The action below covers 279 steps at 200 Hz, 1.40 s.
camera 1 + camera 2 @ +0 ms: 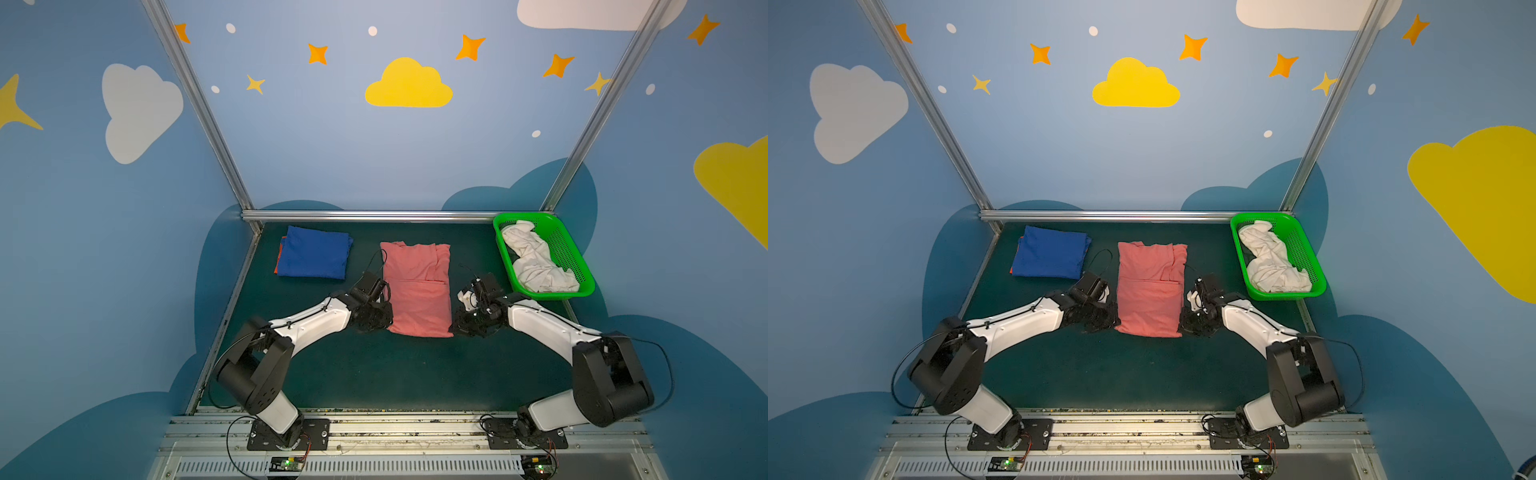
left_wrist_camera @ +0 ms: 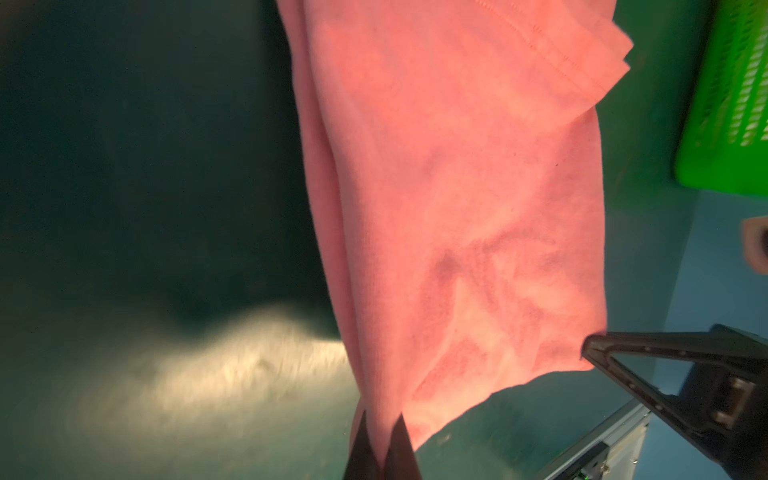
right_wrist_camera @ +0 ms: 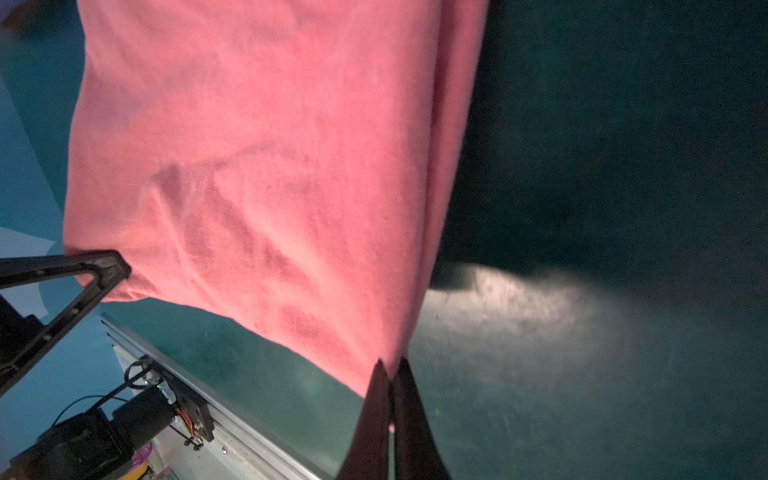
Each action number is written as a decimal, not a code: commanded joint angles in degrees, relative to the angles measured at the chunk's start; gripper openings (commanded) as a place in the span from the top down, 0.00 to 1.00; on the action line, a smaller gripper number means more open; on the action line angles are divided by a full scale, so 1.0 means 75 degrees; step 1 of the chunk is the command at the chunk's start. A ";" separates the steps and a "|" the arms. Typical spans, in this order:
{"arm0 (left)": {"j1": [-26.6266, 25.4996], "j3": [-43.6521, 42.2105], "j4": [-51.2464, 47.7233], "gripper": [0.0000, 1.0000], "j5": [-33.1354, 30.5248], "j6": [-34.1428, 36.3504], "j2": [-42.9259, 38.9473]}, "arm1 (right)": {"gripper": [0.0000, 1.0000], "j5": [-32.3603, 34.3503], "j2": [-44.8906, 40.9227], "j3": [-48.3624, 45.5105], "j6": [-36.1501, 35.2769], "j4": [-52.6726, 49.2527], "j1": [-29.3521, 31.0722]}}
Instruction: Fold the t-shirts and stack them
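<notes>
Now, salmon-pink t-shirt [image 1: 415,286] and the grippers: it lies mid-desk between the two arms, long axis running away from the robot. The left gripper [image 1: 385,326] has its jaws pinched tight on the near left corner, and the right gripper [image 1: 456,328] is pinched tight on the near right corner. Each wrist view shows cloth squeezed between its own dark fingertips, left [image 2: 380,440] and right [image 3: 390,374], with the opposite gripper at the other corner of the same hem.
Desk [image 1: 374,374]: dark green; bright light patches fall on it beside the cloth in both wrist views.
Salmon-pink t-shirt, look: a tall narrow rectangle folded lengthwise, with a sleeve and seam lines on the right half towards the far end. Creases fan out from both gripped corners.
Basket [image 1: 565,249]: green plastic mesh, at the far right corner of the desk, well apart from the right gripper.
Blue t-shirt [image 1: 313,253]: a folded, flat square at the far left, apart from the salmon-pink one.
White t-shirt [image 1: 536,259]: crumpled and unfolded inside the basket, filling its left side.
Orange t-shirt [image 1: 278,259]: only a thin sliver shows, under the blue t-shirt's left edge.
</notes>
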 commanded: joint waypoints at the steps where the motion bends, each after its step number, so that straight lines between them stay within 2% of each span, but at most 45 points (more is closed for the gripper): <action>1: -0.0374 -0.0487 -0.0293 0.95 -0.0630 -0.0382 -0.0535 | 1.00 0.0547 -0.0912 -0.0543 0.0452 -0.0653 0.0316; 53: -0.1337 -0.1028 -0.0374 0.95 -0.1477 -0.1013 -0.1556 | 1.00 0.0940 -0.3239 -0.1543 0.1208 -0.1299 0.0855; 98: -0.1406 -0.0403 -0.0828 0.95 -0.1803 -0.0783 -0.1510 | 1.00 0.1328 -0.3553 -0.1184 0.1166 -0.1772 0.0870; 137: -0.1375 0.0587 -0.1406 0.95 -0.2222 -0.0337 -0.1102 | 1.00 0.1878 -0.3173 -0.0419 0.1046 -0.1884 0.0791; 165: -0.1134 0.1456 -0.2021 0.95 -0.2685 -0.0414 -0.0612 | 1.00 0.1877 -0.2653 0.0349 0.0682 -0.1869 0.0473; 238: 0.0034 0.3297 -0.2142 0.95 -0.1698 0.0405 0.0811 | 1.00 0.1338 -0.0645 0.2088 0.0130 -0.1559 -0.0505; 279: 0.0572 0.4787 -0.2491 0.95 -0.0982 0.1134 0.2005 | 1.00 0.1115 0.0523 0.3183 -0.0190 -0.1575 -0.0893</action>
